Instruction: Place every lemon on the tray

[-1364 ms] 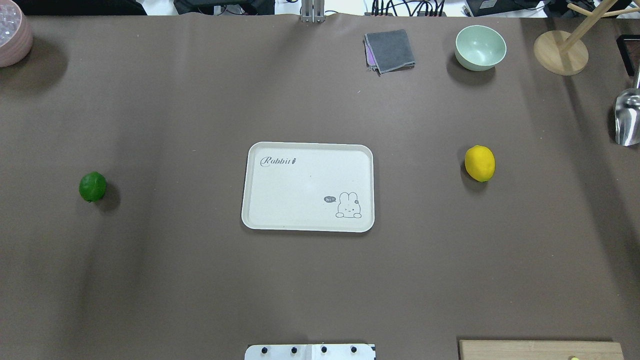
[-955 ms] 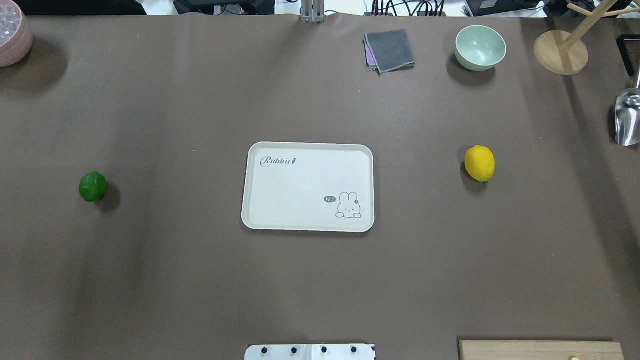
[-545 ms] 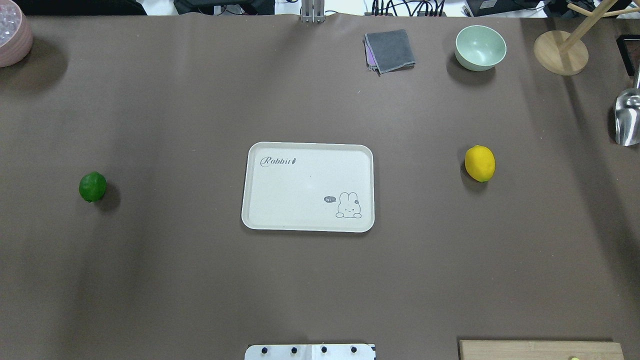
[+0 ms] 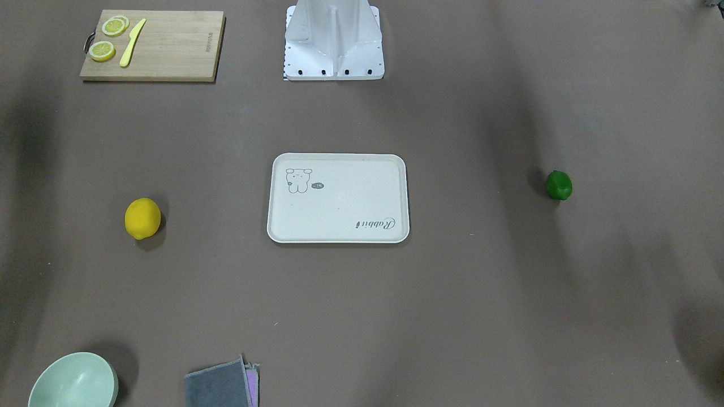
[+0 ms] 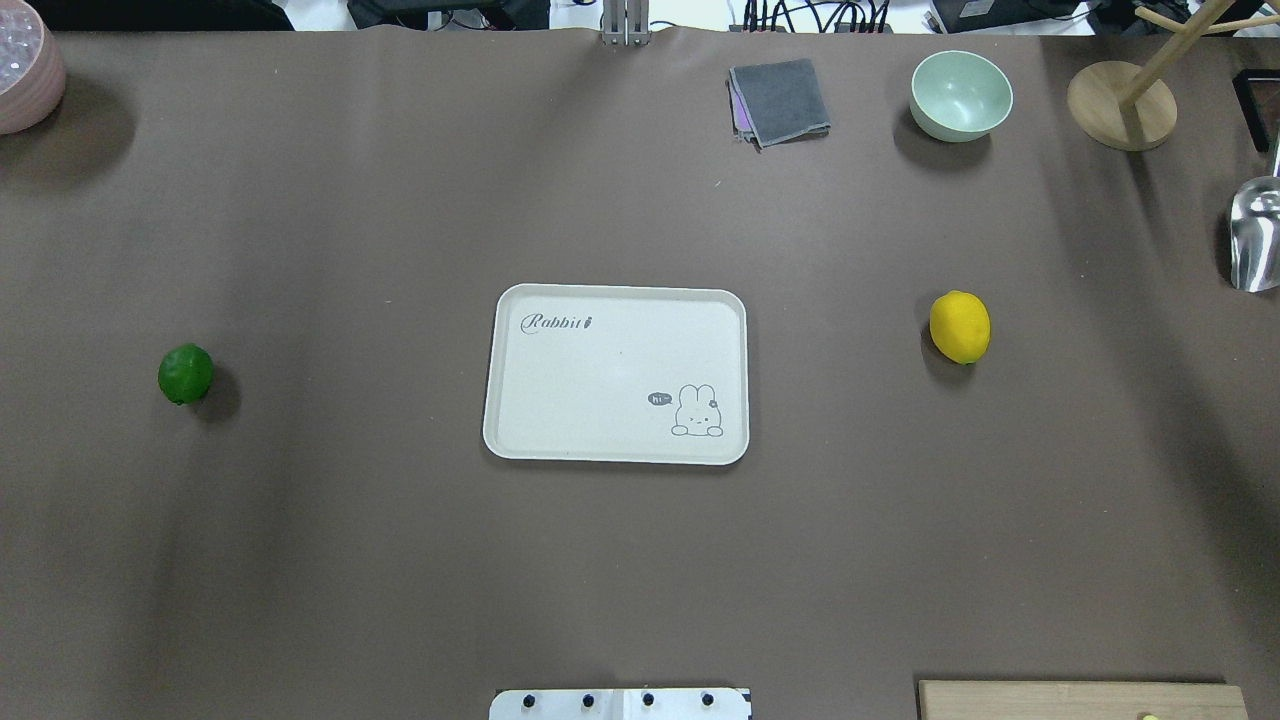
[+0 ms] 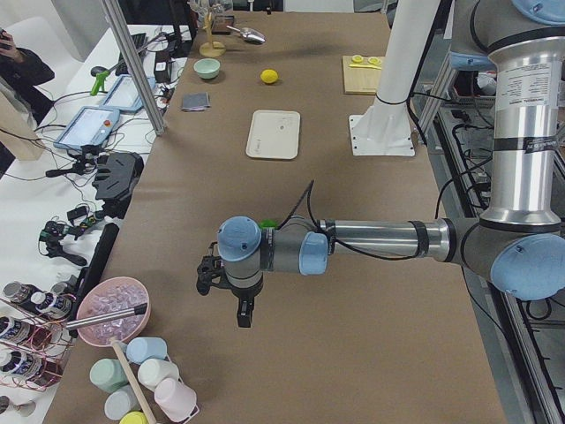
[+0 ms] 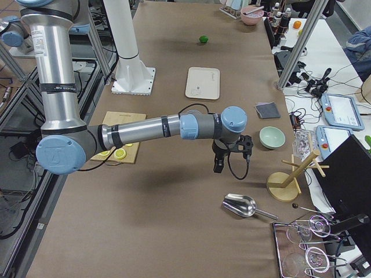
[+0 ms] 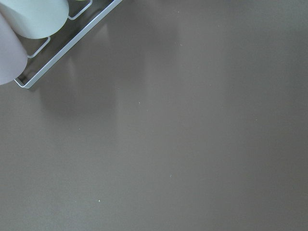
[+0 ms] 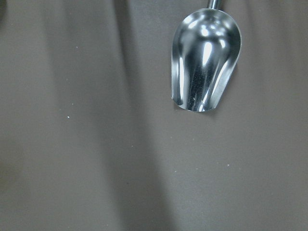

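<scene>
The cream-white tray (image 5: 600, 375) lies mid-table with nothing on it; it also shows in the front view (image 4: 339, 200). The yellow lemon (image 5: 959, 326) sits on the table to the tray's right, well apart from it. The green lemon (image 5: 185, 373) sits far to the tray's left. My left gripper (image 6: 244, 318) hangs over the table's left end, beyond the green lemon. My right gripper (image 7: 218, 168) hangs over the right end, beyond the yellow lemon. Both show only in the side views, so I cannot tell whether they are open or shut.
A bamboo cutting board (image 4: 151, 45) with lemon slices and a yellow knife lies near the robot base (image 4: 334, 39). A green bowl (image 5: 960, 94), grey cloth (image 5: 780, 100), wooden stand (image 5: 1120, 105) and metal scoop (image 9: 206, 57) are at the far right. A pink bowl (image 5: 25, 70) and cups (image 8: 29, 19) stand far left.
</scene>
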